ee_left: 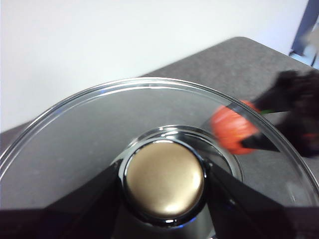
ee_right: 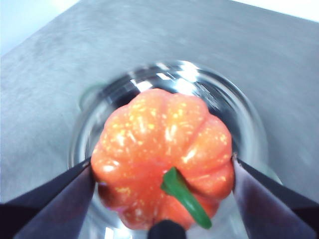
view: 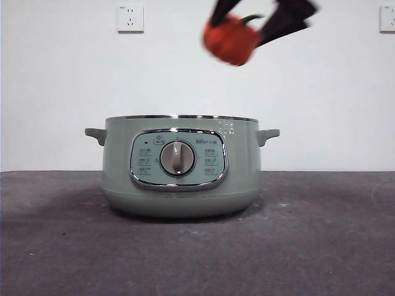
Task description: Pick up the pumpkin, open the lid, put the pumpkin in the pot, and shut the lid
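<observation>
The orange pumpkin (view: 231, 40) hangs in the air above the pot's right half, with my right gripper (view: 248, 21) shut on it. In the right wrist view the pumpkin (ee_right: 164, 154) sits between both jaws, its green stem toward the camera, and the open pot (ee_right: 249, 119) lies below. The sage-green pot (view: 179, 166) stands on the table with no lid on it. My left gripper (ee_left: 164, 186) is shut on the knob (ee_left: 164, 177) of the glass lid (ee_left: 89, 124), held off the pot and out of the front view. Through the glass I see the pumpkin (ee_left: 232, 127).
The pot stands on a dark grey table (view: 321, 246) against a white wall with a socket (view: 130, 18). The pot's side handles (view: 268, 134) stick out left and right. In the left wrist view the other arm (ee_left: 296, 107) shows dark beside the lid's rim.
</observation>
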